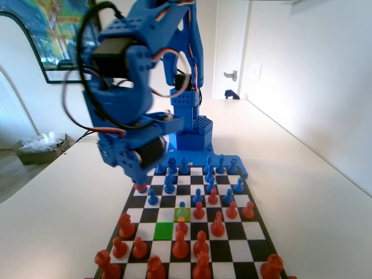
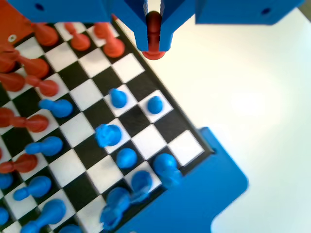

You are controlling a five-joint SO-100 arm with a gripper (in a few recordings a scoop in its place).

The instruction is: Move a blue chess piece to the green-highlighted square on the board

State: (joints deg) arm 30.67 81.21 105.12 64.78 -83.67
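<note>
Clamped between the two blue jaws of the gripper (image 2: 154, 39) in the wrist view is a small red-orange plastic pawn (image 2: 154, 29), its base showing just below the jaw tips, over the edge of the flat black-and-white chequered board (image 2: 146, 141) (the white table (image 2: 252, 97) lies right beside it). In the fixed view the gripper (image 1: 140, 187) hangs low over the board's left edge, red showing at its tip. A small blue plastic pawn (image 1: 182, 207) with a round head stands on the paler yellow-green square (image 1: 182, 213), and the bright green-highlighted square (image 1: 164, 231) lies diagonally nearer and left of it, bare.
</note>
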